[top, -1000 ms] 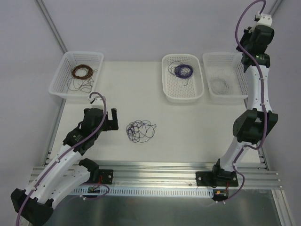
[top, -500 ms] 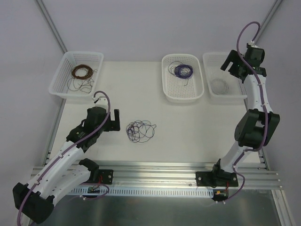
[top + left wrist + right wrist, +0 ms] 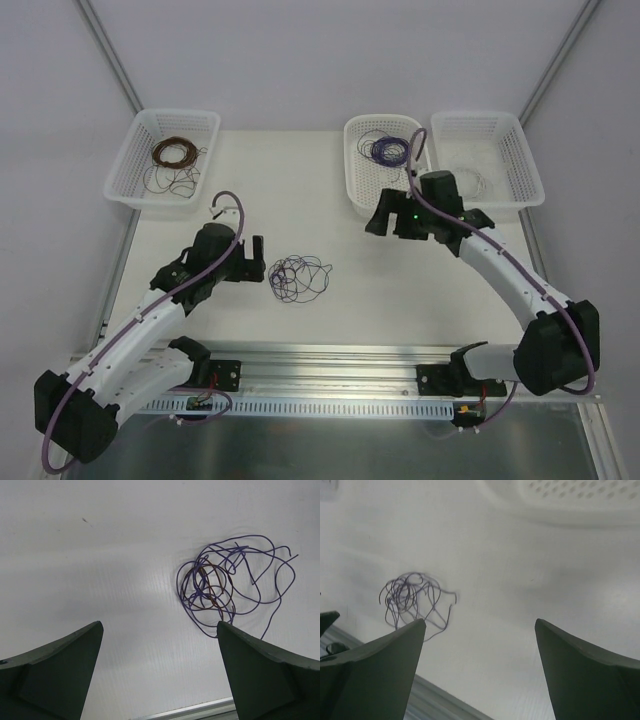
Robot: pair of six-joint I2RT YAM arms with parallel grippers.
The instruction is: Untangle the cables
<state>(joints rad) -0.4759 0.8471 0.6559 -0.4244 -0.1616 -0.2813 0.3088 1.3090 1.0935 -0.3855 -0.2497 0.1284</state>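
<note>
Cables (image 3: 298,277) are one purple-and-brown knot lying loose on the table (image 3: 300,200). Left hand (image 3: 159,625) hovers just left of the cables, fingers spread wide. Right hand (image 3: 480,622) is further off to their right, also wide apart.

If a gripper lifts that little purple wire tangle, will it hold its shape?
Probably floppy: the tangle is hair-thin loops lying loose. Likely very light, so a push may drag the whole clump. Its brown and purple strands interlace, so both probably lift together.
</note>
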